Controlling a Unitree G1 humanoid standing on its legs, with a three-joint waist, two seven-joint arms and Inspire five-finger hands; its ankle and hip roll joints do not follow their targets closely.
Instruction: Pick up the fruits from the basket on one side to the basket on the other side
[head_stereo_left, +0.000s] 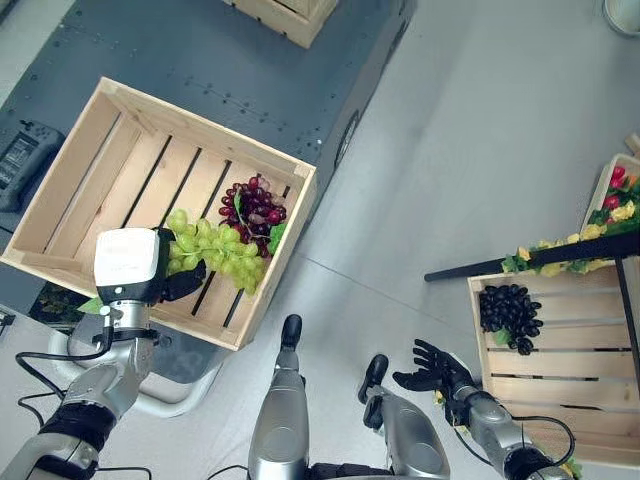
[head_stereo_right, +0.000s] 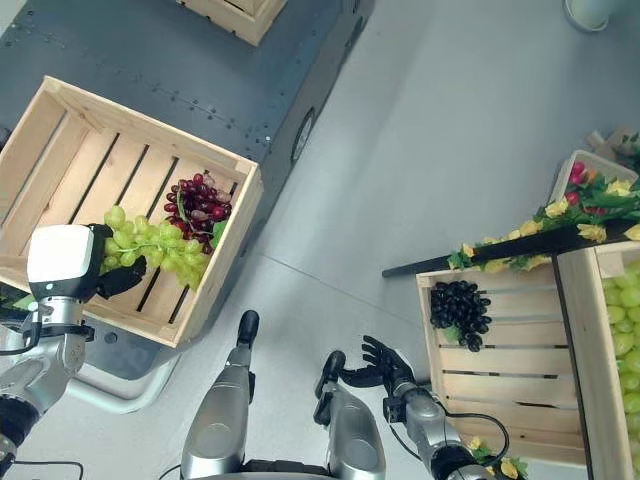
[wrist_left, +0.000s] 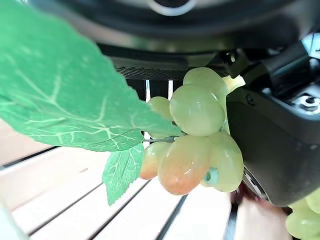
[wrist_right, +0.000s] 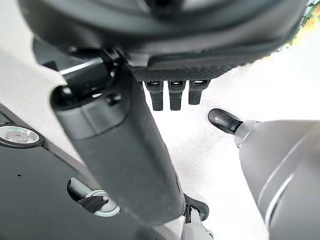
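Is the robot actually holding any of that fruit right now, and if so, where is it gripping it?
The left hand grips the green grapes at the bunch's near end, inside the left crate. The right hand is open, holding nothing.

Green grapes (head_stereo_left: 215, 252) beside red grapes (head_stereo_left: 254, 205) in left crate (head_stereo_left: 68, 170); black grapes (head_stereo_left: 510, 311) in right crate (head_stereo_left: 556, 375).

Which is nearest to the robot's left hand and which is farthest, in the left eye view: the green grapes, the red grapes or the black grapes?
1. Green grapes: in the left crate, right at the left hand, fingers on the bunch.
2. Red grapes: same crate, just beyond the green bunch.
3. Black grapes: far across the floor, in the right crate.
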